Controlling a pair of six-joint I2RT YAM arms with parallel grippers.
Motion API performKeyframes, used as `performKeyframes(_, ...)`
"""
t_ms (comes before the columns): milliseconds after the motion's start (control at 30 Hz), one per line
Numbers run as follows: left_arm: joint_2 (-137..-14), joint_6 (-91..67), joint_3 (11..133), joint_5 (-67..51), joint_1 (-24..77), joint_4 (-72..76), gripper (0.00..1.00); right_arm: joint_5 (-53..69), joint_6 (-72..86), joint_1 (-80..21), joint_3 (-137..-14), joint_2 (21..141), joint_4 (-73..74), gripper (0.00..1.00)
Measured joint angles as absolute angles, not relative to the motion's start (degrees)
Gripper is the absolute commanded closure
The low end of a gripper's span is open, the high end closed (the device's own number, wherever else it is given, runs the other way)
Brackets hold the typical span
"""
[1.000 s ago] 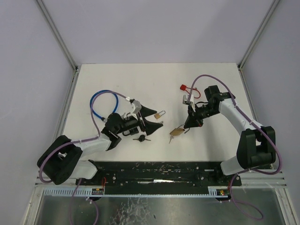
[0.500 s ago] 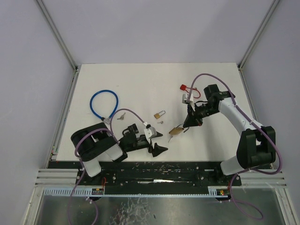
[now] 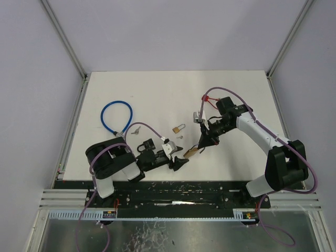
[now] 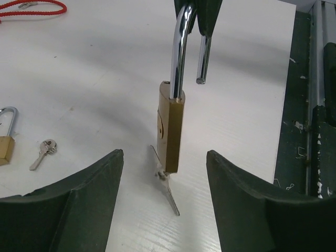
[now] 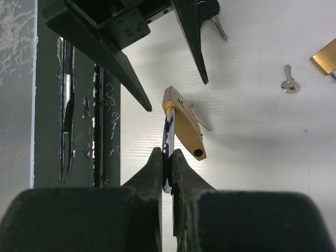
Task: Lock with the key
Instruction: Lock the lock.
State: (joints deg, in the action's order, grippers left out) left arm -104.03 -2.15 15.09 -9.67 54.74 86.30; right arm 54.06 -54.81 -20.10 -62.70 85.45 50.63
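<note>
At the near edge of the table (image 3: 157,89), my left gripper (image 3: 179,157) is spread wide around the hanging brass padlock (image 4: 170,128) without touching it. A key (image 4: 169,193) juts from the lock's base. My right gripper (image 5: 167,156) pinches the open shackle (image 4: 178,52). Beyond lies a smaller padlock (image 3: 179,127); any lettering is too small to read.

A robot lab cell — white table (image 3: 157,94), plain walls (image 3: 173,31), aluminium corner posts (image 3: 63,38).

top: overhead, far | wrists: close, facing each other | shared: brass padlock (image 4: 170,131)
</note>
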Motion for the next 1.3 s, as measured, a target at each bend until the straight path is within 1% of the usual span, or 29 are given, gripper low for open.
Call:
performKeyframes(67,-104.9,-2.2,15.9,-9.7,54.8,86.3,0.39,54.0,-54.3,-20.6,-62.4,85.4,49.8,1.00)
performKeyframes(133,-105.8,-2.3,17.1,-9.7,54.8,86.3,0.43,53.7,-53.8,-21.6,-62.1,85.4,49.0,1.00)
performKeyframes(233,-107.2,-2.9,18.8,-9.8,54.8,86.4,0.52,53.5,-53.1,-23.1,-61.8,85.4,48.2,1.00)
performKeyframes(300,-108.2,-3.2,19.7,-10.0,54.9,86.4,0.60,53.5,-52.5,-24.0,-61.5,85.4,47.6,1.00)
performKeyframes(367,-109.4,-3.4,20.3,-10.2,55.2,86.5,0.72,53.5,-52.2,-24.6,-61.1,85.4,47.2,1.00)
performKeyframes(433,-110.4,-3.7,20.5,-10.7,55.3,86.6,0.92,53.1,-52.1,-25.1,-61.0,85.4,46.7,1.00)
performKeyframes(467,-110.7,-3.7,20.5,-11.0,55.3,86.7,0.99,53.0,-52.0,-25.3,-61.0,85.4,46.4,1.00)
performKeyframes(533,-110.9,-3.4,20.5,-11.9,55.5,86.7,1.00,52.6,-51.8,-25.5,-60.9,85.4,45.6,0.97)
performKeyframes(567,-110.9,-3.3,20.4,-12.2,55.5,86.7,1.00,52.6,-51.7,-25.5,-60.7,85.4,45.6,0.89)
performKeyframes(633,-110.8,-2.7,19.9,-12.9,55.5,86.8,1.00,52.6,-51.5,-25.7,-60.1,85.6,44.9,0.68)
performKeyframes(733,-110.9,-0.8,18.3,-13.6,55.5,86.6,1.00,52.6,-50.9,-26.2,-59.8,85.7,44.2,0.42)
performKeyframes(800,-110.9,0.3,17.1,-14.2,55.5,87.3,1.00,52.6,-51.2,-26.2,-59.8,85.6,43.3,0.37)
performKeyframes(933,-110.9,1.4,16.1,-14.4,55.5,88.5,1.00,51.8,-52.1,-26.2,-58.9,84.4,41.1,0.35)
performKeyframes(1100,-110.9,1.6,15.5,-14.2,55.5,89.1,1.00,52.5,-52.0,-25.7,-54.8,81.2,35.7,0.35)
performKeyframes(1167,-110.9,1.6,15.5,-14.2,55.3,89.1,1.00,53.3,-52.4,-25.5,-52.9,80.7,34.1,0.39)
performKeyframes(1233,-110.9,1.6,15.5,-14.2,55.0,89.1,1.00,53.5,-53.6,-25.3,-51.2,80.7,33.0,0.46)
performKeyframes(1300,-110.9,1.5,15.5,-14.6,54.7,89.1,1.00,53.6,-54.5,-25.0,-49.8,80.7,32.6,0.58)
